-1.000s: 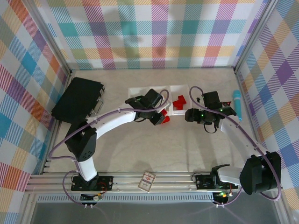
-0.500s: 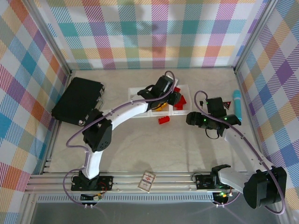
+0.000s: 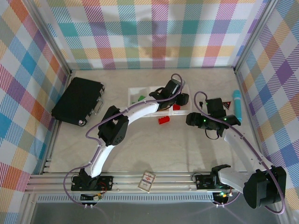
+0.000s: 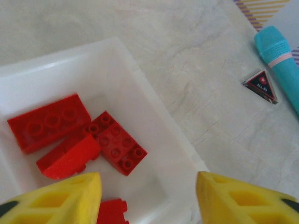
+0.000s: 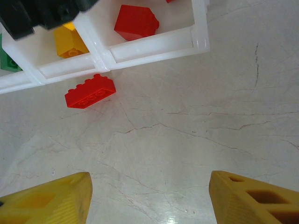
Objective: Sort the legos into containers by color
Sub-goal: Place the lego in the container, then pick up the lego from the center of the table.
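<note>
Unreadable print on black triangular tag beside teal cylinder; left gripper, right gripper spread apart, empty.

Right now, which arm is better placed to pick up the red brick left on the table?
Right. The right gripper, open, faces the red brick across bare table; the left gripper hangs over the red tray.

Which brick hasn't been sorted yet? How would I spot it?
Look for the row of white trays mid-table. Just outside their near wall, on the bare tabletop, lies one red brick. The other bricks in view sit inside trays.
</note>
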Robot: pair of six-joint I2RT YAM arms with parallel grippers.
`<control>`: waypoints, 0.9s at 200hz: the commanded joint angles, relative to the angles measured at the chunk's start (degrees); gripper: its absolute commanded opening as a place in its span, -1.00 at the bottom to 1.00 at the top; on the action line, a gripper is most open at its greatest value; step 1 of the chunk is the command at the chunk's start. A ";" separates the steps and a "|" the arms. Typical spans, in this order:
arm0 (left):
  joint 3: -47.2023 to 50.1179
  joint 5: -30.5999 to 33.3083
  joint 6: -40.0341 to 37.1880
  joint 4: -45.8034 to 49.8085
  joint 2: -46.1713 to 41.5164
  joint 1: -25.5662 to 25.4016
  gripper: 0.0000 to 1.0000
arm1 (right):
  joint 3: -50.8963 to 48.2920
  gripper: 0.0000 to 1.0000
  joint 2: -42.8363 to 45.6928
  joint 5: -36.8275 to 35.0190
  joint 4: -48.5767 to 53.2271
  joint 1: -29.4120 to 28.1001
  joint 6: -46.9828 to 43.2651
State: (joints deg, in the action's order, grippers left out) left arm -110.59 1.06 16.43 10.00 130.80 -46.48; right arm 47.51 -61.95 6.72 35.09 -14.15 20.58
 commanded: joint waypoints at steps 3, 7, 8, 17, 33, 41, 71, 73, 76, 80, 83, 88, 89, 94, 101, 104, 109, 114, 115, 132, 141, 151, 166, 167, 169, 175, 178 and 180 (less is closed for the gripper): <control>3.44 2.17 -1.45 -5.79 -5.84 -0.57 0.31 | -0.70 0.35 1.02 0.73 -0.57 0.44 -0.11; 4.13 2.59 -1.95 -6.09 -6.88 -0.58 0.32 | -0.60 0.35 0.85 0.95 -0.47 0.44 -0.18; 4.23 2.74 -2.11 -6.20 -7.14 -0.56 0.33 | -0.54 0.35 0.82 0.98 -0.47 0.44 -0.18; 5.27 4.11 -3.51 -6.29 -9.38 -0.55 0.36 | 0.03 0.35 0.43 1.39 -0.06 0.44 -0.28; 7.74 7.19 -6.22 -6.07 -14.00 -0.57 0.50 | 0.81 0.36 -0.26 2.43 0.40 0.44 0.15; 10.05 9.21 -7.67 -6.82 -16.79 -0.52 0.56 | 1.29 0.37 -0.46 2.85 0.81 0.43 0.73; 23.65 17.43 -11.71 -11.93 -30.15 -0.28 0.91 | 2.54 0.40 -2.31 4.12 2.29 0.45 5.16; 24.56 17.62 -11.93 -12.17 -31.11 -0.15 0.92 | 2.51 0.41 -2.47 4.32 2.29 0.44 5.65; 26.06 17.88 -12.18 -12.34 -32.59 0.03 0.92 | 2.56 0.42 -2.66 4.55 2.33 0.36 6.35; 28.02 18.16 -12.50 -12.53 -34.41 0.20 0.94 | 2.49 0.42 -3.00 4.80 2.35 0.35 7.33; 29.48 18.37 -12.64 -12.62 -35.78 0.31 0.99 | 2.47 0.43 -3.24 4.94 2.43 0.31 8.04; 31.97 18.44 -13.01 -12.57 -38.01 0.58 1.00 | 2.34 0.43 -3.71 5.10 2.46 0.15 9.11; 32.52 18.54 -13.09 -12.56 -38.57 0.59 1.00 | 2.33 0.43 -3.79 5.08 2.45 0.07 9.30; 35.12 18.86 -13.54 -12.42 -40.93 0.81 1.00 | 2.30 0.44 -4.24 4.92 2.44 -0.26 10.38; 38.79 19.74 -13.65 -12.28 -44.35 0.83 0.99 | 2.23 0.46 -4.89 4.19 2.35 -1.14 11.72; 40.48 20.23 -13.68 -12.13 -45.73 0.86 0.99 | 2.24 0.47 -5.09 3.73 2.35 -1.76 12.21; 43.28 20.80 -13.49 -11.97 -48.10 0.90 0.99 | 2.36 0.48 -5.67 2.85 2.25 -2.91 13.24; 45.88 21.28 -13.16 -11.78 -50.69 0.91 0.99 | 2.53 0.49 -6.27 1.81 2.02 -4.15 14.20; 46.46 21.31 -13.08 -11.68 -51.19 0.98 0.99 | 2.56 0.49 -6.35 1.63 1.96 -4.40 14.30; 53.97 22.35 -11.63 -8.46 -59.31 1.33 0.99 | 3.98 0.50 -9.56 -1.92 0.66 -9.32 17.87; 57.14 23.63 -9.35 -5.70 -63.16 1.45 0.99 | 4.98 0.49 -11.56 -3.71 -0.11 -11.14 19.82; 60.23 24.44 -6.87 -2.24 -66.86 1.58 0.99 | 6.71 0.46 -14.29 -5.70 -0.24 -12.87 22.08; 63.96 25.41 -3.14 2.46 -71.81 1.59 0.99 | 10.12 0.45 -18.87 -8.77 0.78 -15.08 25.24; 64.20 25.40 -2.97 2.74 -72.17 1.62 0.99 | 10.40 0.44 -19.19 -8.97 0.86 -15.23 25.40; 64.69 25.40 -2.67 3.20 -72.86 1.58 0.99 | 10.81 0.44 -19.81 -9.35 0.97 -15.56 25.79; 66.03 25.40 -1.76 4.45 -74.87 1.59 0.99 | 12.14 0.44 -21.67 -10.55 1.29 -16.46 27.19; 66.66 25.57 -1.24 4.94 -75.88 1.59 0.99 | 12.85 0.44 -22.61 -11.03 1.50 -16.94 27.83; 67.04 25.64 -0.92 5.31 -76.55 1.64 0.99 | 13.33 0.44 -23.19 -11.34 1.63 -17.29 28.15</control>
State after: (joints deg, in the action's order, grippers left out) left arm -47.53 23.94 9.63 7.86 60.90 -45.39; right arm 55.64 -79.92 1.74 35.99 -28.69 41.01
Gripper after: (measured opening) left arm 0.997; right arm 0.721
